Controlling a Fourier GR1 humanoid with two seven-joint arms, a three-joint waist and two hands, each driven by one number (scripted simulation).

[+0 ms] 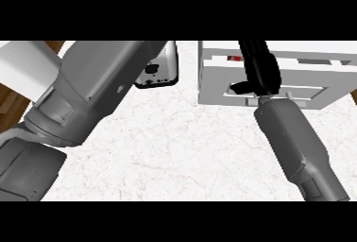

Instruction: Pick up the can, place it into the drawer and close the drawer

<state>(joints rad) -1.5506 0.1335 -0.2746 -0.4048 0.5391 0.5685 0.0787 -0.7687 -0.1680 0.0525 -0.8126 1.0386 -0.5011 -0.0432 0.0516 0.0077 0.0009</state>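
A small red patch, the can (235, 58), shows inside the white drawer unit (314, 75) at the upper right of the head view. My right hand (259, 66) reaches over the drawer's front, its black fingers stretched straight beside the can and its thumb sticking out to the left. Most of the can is hidden behind the hand. The drawer front with its handle (293, 92) faces me. My left hand (157, 71) is out of view, at the end of the raised left forearm (83, 94).
The marble counter (181, 151) fills the middle and lower view. Its left edge runs along a wooden floor (8, 101). A white panel (24, 64) stands at the upper left. The left forearm blocks much of the left side.
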